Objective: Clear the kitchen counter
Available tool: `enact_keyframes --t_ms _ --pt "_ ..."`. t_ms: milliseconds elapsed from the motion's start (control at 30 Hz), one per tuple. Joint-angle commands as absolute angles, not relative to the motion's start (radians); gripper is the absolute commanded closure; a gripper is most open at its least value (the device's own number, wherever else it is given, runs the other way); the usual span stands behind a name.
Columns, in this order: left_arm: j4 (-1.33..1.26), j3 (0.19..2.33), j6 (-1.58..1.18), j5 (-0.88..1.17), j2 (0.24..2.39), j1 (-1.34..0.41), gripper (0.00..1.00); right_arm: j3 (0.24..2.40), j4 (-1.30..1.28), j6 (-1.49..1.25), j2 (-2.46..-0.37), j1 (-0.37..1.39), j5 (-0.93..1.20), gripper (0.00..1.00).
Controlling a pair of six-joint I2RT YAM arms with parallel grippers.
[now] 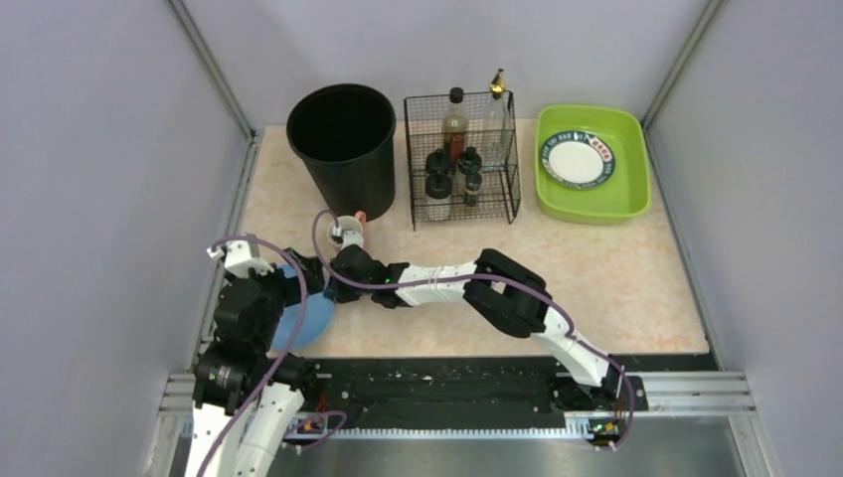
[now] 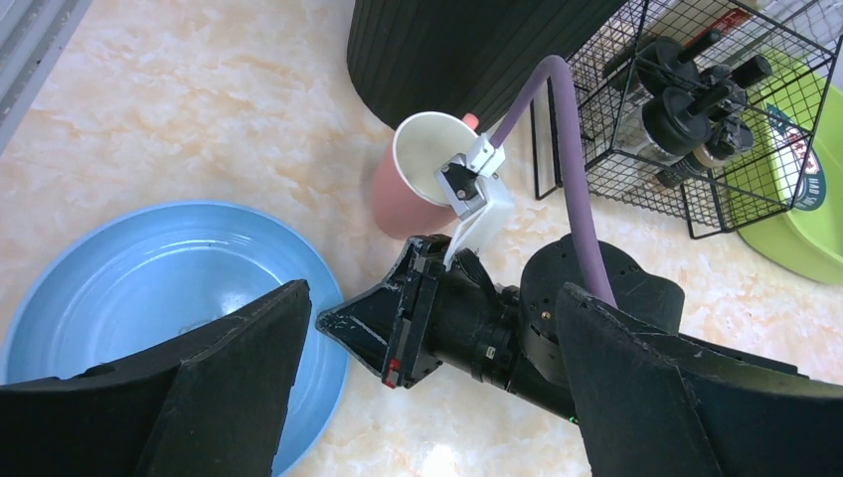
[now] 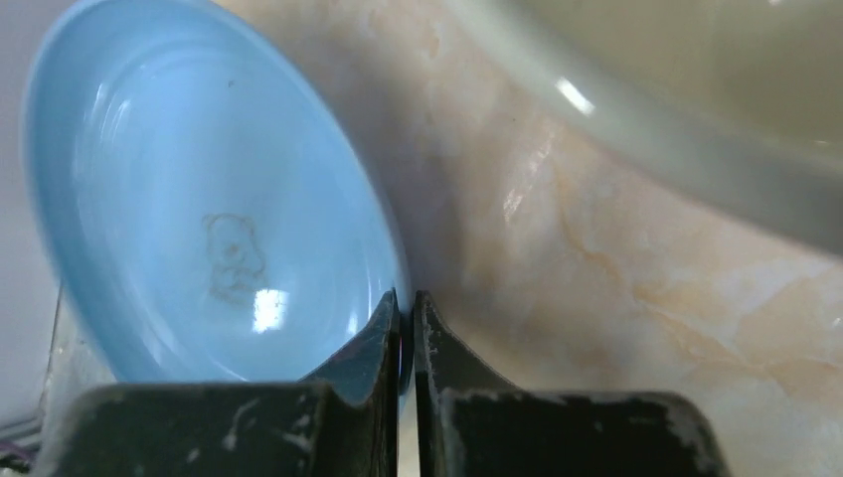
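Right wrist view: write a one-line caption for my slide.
Right gripper shut on the rim of the blue plate, speckled kitchen counter beyond.

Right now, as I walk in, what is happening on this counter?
The right gripper is shut on the rim of a blue plate at the near left of the kitchen counter. The left gripper hangs open just above, holding nothing. A pink cup stands beside the black bin. Bottles sit in the wire basket, and a patterned plate lies in the green tray. I cannot tell whether the blue plate is lifted.
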State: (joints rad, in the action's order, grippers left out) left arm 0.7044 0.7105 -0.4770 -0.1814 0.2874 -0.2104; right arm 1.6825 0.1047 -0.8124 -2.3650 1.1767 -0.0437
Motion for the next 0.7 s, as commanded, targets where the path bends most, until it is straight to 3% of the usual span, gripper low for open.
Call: enact_keyframes --t_ms 0,233,667 --pt "0.677 0.721 -0.48 -0.185 0.274 -0.213 0.03 1.623 0.11 -0.783 -2.336 1.195 -0.07 1.0" --pt "0.678 0.721 -0.48 -0.189 0.269 -0.213 0.03 1.437 0.169 -0.755 -2.213 1.195 -0.145 1.0" --pt "0.677 0.72 -0.48 -0.188 0.271 -0.213 0.03 1.01 0.208 -0.653 -1.802 1.182 -0.315 1.0"
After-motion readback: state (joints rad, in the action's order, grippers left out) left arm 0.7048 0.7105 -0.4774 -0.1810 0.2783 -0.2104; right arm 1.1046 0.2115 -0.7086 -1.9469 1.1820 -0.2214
